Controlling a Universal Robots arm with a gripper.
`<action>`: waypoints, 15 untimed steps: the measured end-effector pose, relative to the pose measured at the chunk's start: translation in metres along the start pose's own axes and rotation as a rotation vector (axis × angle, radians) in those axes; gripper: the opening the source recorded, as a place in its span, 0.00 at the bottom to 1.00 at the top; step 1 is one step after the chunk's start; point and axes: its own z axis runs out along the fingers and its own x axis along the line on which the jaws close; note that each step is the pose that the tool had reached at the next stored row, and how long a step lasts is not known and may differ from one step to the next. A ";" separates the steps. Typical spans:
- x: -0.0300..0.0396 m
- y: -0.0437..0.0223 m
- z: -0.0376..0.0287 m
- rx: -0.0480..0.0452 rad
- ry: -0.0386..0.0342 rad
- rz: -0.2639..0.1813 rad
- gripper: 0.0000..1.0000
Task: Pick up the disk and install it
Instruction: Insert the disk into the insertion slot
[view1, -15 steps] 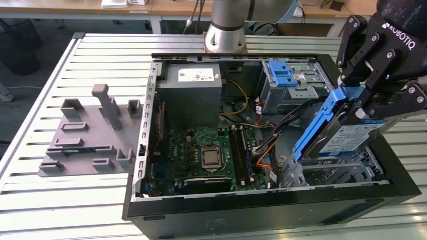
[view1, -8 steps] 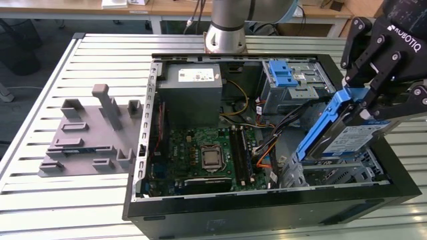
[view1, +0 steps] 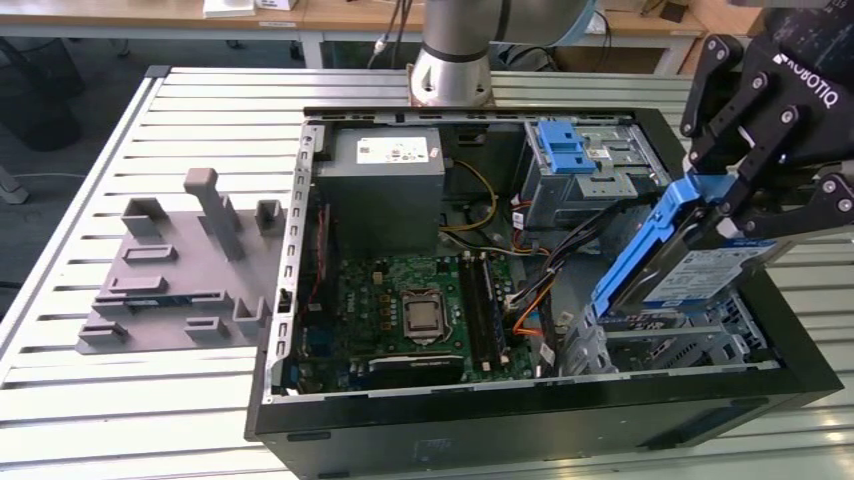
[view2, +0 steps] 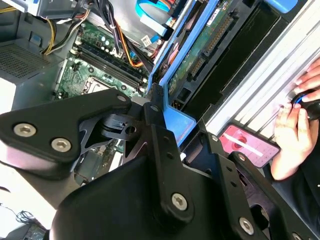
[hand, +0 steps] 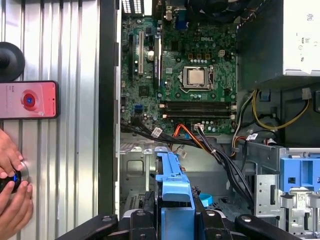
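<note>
Gripper (view1: 725, 205) clamping disk (view1: 697, 275) — tilted, over open case (view1: 534, 412)

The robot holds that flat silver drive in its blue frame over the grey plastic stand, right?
No: the exterior view shows the flat silver drive in its blue frame held over the open black computer case, not the grey plastic stand.

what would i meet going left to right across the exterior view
grey plastic fixture with upright pegs → green motherboard → bright-blue ridged plastic latch → silver disk in blue carrier frame, clamped in the black gripper
</note>
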 end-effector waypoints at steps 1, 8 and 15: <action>0.0001 -0.0001 0.0003 0.0000 0.0005 0.000 0.36; 0.0024 -0.0010 0.0024 0.0001 0.0023 0.000 0.36; 0.0038 -0.0013 0.0051 0.0001 0.0045 0.000 0.36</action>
